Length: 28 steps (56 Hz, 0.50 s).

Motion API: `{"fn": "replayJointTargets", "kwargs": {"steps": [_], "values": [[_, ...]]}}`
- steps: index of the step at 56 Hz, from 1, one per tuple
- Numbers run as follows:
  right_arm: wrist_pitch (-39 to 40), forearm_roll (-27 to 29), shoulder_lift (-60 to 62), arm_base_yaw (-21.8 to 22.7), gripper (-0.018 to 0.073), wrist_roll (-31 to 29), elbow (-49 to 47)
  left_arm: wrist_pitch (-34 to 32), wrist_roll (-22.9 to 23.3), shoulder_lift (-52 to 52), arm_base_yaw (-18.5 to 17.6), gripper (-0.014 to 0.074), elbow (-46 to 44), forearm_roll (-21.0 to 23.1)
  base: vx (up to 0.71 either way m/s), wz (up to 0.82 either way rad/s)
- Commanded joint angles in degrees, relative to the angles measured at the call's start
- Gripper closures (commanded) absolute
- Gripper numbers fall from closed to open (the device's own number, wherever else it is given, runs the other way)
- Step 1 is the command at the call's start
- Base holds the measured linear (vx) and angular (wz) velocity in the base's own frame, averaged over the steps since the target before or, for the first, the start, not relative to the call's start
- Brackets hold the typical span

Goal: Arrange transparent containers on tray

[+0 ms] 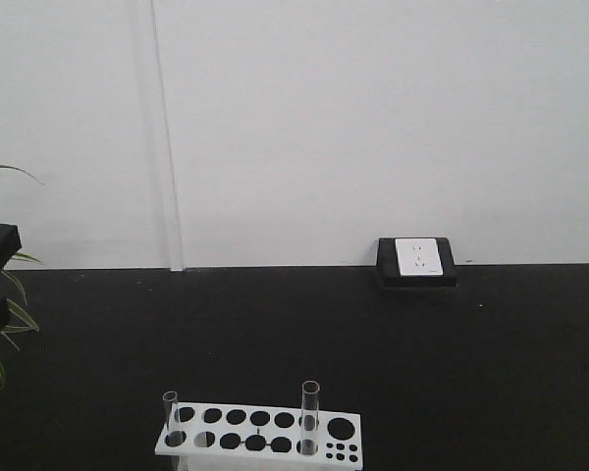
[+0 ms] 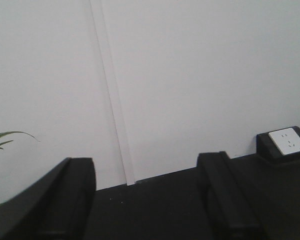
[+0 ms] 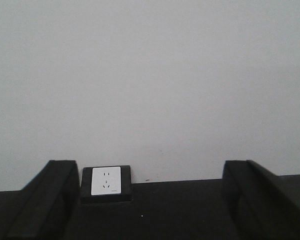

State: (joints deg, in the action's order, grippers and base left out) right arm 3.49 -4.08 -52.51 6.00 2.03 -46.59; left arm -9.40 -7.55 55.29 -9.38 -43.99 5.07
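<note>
In the front view, a white perforated plastic rack (image 1: pixel 260 439) stands at the near edge of the black tabletop (image 1: pixel 393 334). A shorter, narrower clear glass test tube (image 1: pixel 170 410) stands upright in a hole at the rack's left end. A taller, wider clear glass test tube (image 1: pixel 310 412) stands upright right of the middle, well apart from the first. The yellow tray appears in no view.

In the left wrist view, the left gripper (image 2: pixel 145 205) has its black fingers spread wide with nothing between them. It points over the table at the far wall.

In the right wrist view, the right gripper (image 3: pixel 150 205) is likewise wide open and empty, facing a white wall socket (image 3: pixel 106 181) at the far edge.

The task seems to be at its first step, reaching for a tube. The next move calls for lowering one gripper to the rack, closing on a tube above the plate, and lifting straight up.
</note>
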Motion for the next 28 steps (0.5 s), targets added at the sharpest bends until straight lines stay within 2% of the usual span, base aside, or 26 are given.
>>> {"fn": "replayJointTargets", "kwargs": {"steps": [1, 7, 13, 20, 28], "values": [[5.93, -0.49, 0.53, 0.18, -0.0170, 0.16, -1.96, -5.28, 0.54, -0.75, -0.33, 0.0001, -2.29, -0.01, 0.00, 0.00], [6.62, -0.13, 1.11, -0.18, -0.0162, 4.07, -1.96, -6.56, 3.01, -0.75, -0.83, 0.0012, -2.29, -0.01, 0.00, 0.00], [6.62, -0.78, 0.45, -3.47, -0.0139, 5.29, -1.96, -6.46, 6.89, -0.75, -2.92, 0.0024, -2.29, -0.07, 0.00, 0.00], [6.49, -3.95, -1.69, -12.94, -0.0097, 4.64, -1.80, -4.85, 5.94, -0.75, -7.56, 0.0039, -2.29, -1.61, 0.00, 0.00], [6.71, -8.37, -4.04, -21.66, -0.0051, 3.77, -1.80, -1.91, 3.93, -0.75, -11.29, 0.0050, -2.29, -7.79, 0.00, 0.00]]}}
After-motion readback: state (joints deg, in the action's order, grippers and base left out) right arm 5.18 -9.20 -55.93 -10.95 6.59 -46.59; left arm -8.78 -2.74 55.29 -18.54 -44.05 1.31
